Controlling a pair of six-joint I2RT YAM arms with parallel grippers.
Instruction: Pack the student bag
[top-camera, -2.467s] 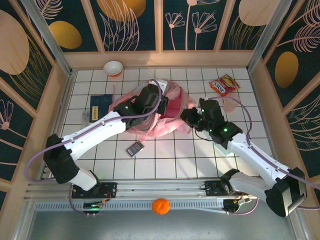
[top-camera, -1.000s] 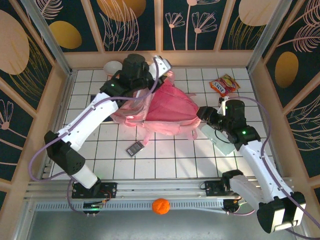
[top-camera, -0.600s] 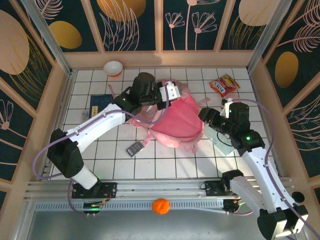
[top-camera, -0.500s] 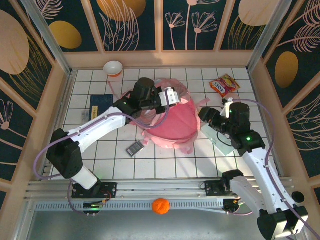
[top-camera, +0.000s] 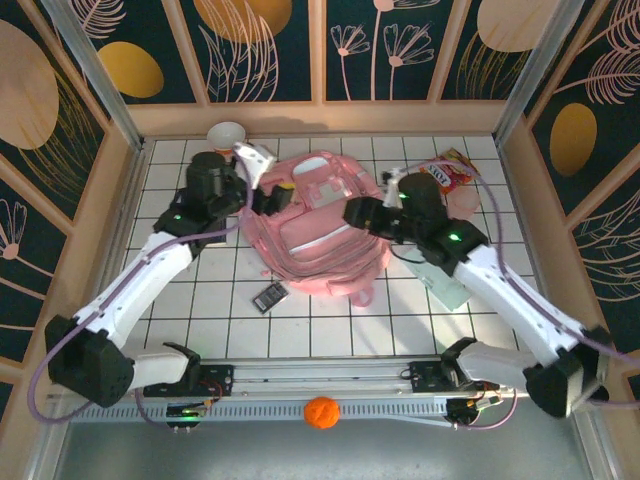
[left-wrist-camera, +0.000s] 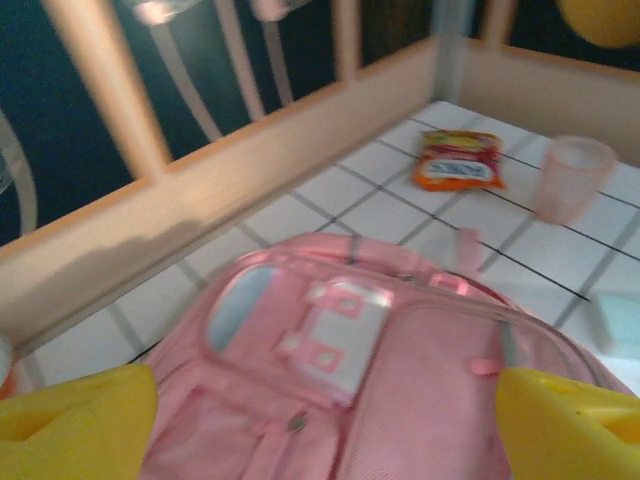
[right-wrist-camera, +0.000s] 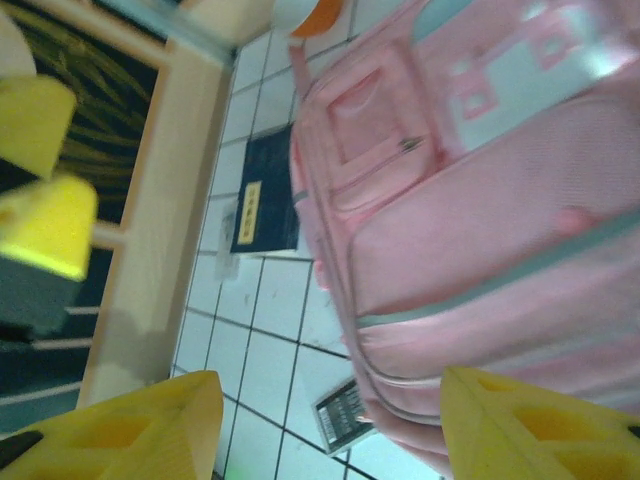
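No lettering, number or brand can be read with certainty. A white panel with dark marks is carried on the orange snack packet (left-wrist-camera: 459, 162), but it is blurred beyond reading. A yellow label (right-wrist-camera: 248, 202) is borne by the dark blue book (right-wrist-camera: 262, 205); its print is too small to be made out. The white patch (left-wrist-camera: 335, 335) on the student bag (left-wrist-camera: 430, 400) is marked with pink squares, which cannot be read as writing.
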